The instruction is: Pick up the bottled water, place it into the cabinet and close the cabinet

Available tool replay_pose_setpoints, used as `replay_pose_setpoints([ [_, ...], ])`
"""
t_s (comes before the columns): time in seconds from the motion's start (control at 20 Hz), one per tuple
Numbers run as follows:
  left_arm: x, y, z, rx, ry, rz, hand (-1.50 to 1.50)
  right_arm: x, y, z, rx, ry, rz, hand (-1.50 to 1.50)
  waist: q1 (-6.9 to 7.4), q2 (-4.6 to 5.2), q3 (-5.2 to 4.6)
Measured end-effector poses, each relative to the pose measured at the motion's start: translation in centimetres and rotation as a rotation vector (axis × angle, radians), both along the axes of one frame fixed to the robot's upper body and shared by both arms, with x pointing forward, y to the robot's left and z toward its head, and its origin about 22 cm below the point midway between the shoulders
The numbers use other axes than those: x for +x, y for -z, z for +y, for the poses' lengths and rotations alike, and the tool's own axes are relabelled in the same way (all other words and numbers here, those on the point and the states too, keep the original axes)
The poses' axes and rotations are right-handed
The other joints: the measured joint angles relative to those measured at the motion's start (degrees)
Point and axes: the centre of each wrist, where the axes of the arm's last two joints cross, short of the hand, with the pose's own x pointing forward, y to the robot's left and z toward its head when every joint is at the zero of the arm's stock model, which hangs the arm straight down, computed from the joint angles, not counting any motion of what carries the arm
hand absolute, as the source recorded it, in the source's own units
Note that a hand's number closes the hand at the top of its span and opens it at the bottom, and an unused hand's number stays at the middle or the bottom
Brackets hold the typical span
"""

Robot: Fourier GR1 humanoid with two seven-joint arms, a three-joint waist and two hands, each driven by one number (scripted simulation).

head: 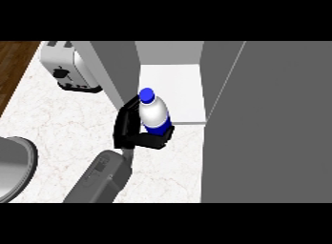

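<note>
At the cabinet mouth: we see the bottled water (153,114), blue cap up, held just before the white cabinet shelf (172,90).
Our hand (135,128): fingers curled round the bottle's lower body.
Cabinet door (281,124): stands open at our right.
Toaster (68,66): on the marble counter (56,128), far left.

White plastic water bottle (155,116) with blue cap, black robot hand (130,128) on grey forearm (102,177), white marble-veined counter (63,119), white-and-black toaster (68,66) at ten o'clock, grey cabinet (281,124) with white shelf, brown wood-grain floor (3,71)
</note>
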Motion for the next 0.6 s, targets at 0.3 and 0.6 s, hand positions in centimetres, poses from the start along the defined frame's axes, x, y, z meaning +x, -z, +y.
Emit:
replay_pose_setpoints([
  [0.3,2.5,-3.7,-3.5,0.095,-0.020,0.000,1.50,0.1,0.1,-0.5,-0.014,0.003,-0.018,-1.50,-0.63,0.15,0.00],
  [0.6,5.8,-5.9,-4.6,0.156,-0.078,0.034,1.50,0.3,0.1,-1.0,-0.025,0.005,-0.022,-1.50,-1.14,0.45,-0.02],
])
